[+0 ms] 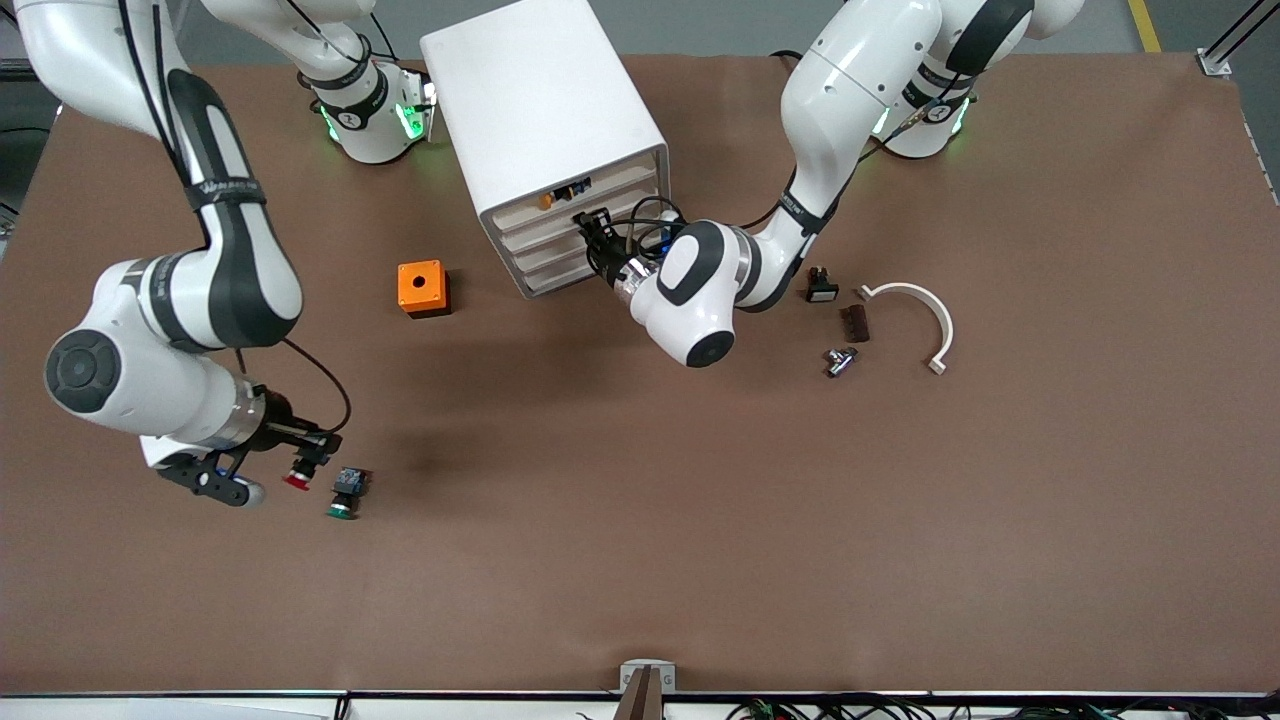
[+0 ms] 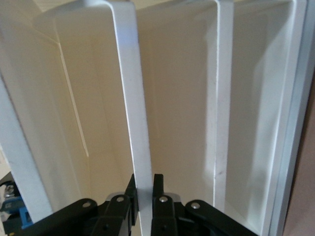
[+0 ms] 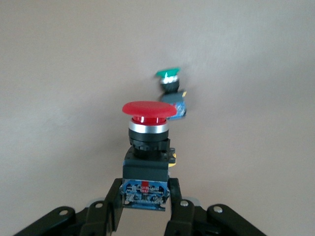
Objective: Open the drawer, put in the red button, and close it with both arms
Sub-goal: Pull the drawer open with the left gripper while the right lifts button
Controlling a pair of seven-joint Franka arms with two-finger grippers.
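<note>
The white cabinet (image 1: 540, 100) stands near the arms' bases. My left gripper (image 1: 590, 228) is at its front, shut on the front lip of the drawer (image 1: 540, 234), second from top. In the left wrist view the lip (image 2: 135, 123) runs between the two black fingers (image 2: 158, 186). The drawer front sits about level with the others. My right gripper (image 1: 308, 462) is well above the table at the right arm's end, shut on the blue-and-black body of the red button (image 1: 297, 479). In the right wrist view its red cap (image 3: 147, 109) points away from the gripper (image 3: 145, 196).
A green-capped switch (image 1: 344, 496) lies beside the red button and shows in the right wrist view (image 3: 168, 77). An orange box with a hole (image 1: 423, 288) stands beside the cabinet. A white curved piece (image 1: 925, 305), a brown block (image 1: 855, 322), a metal part (image 1: 838, 360) and a black part (image 1: 821, 287) lie toward the left arm's end.
</note>
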